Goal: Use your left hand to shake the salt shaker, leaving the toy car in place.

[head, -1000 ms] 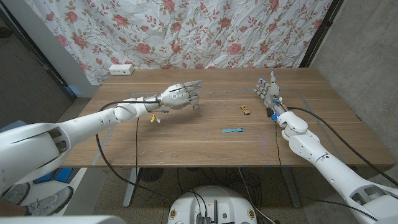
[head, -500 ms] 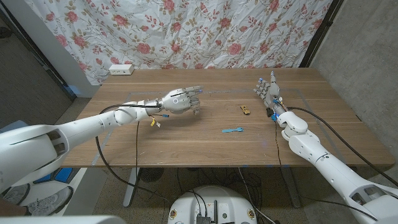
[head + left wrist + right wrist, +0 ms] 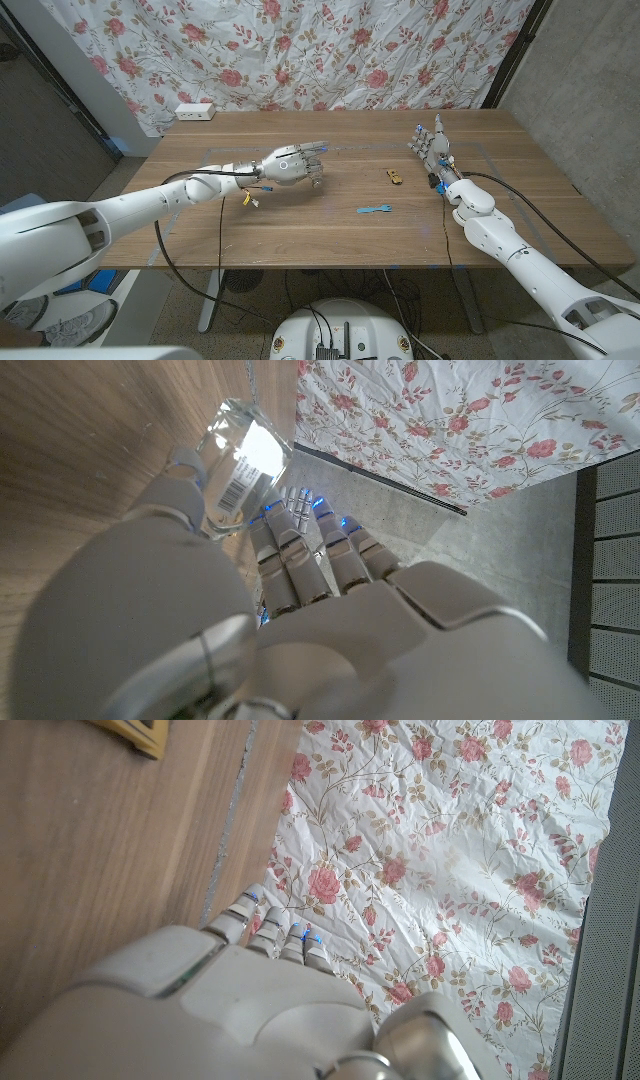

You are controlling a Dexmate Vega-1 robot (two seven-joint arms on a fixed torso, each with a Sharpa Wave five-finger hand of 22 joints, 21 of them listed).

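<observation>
The desk (image 3: 300,225) carries everything. My left robot hand (image 3: 292,163) is raised above its middle, fingers clamped round the clear salt shaker (image 3: 237,460). My right robot hand (image 3: 430,143) stands by the far right, fingers apart, holding nothing. The toy car (image 3: 394,177) lies between them.
</observation>
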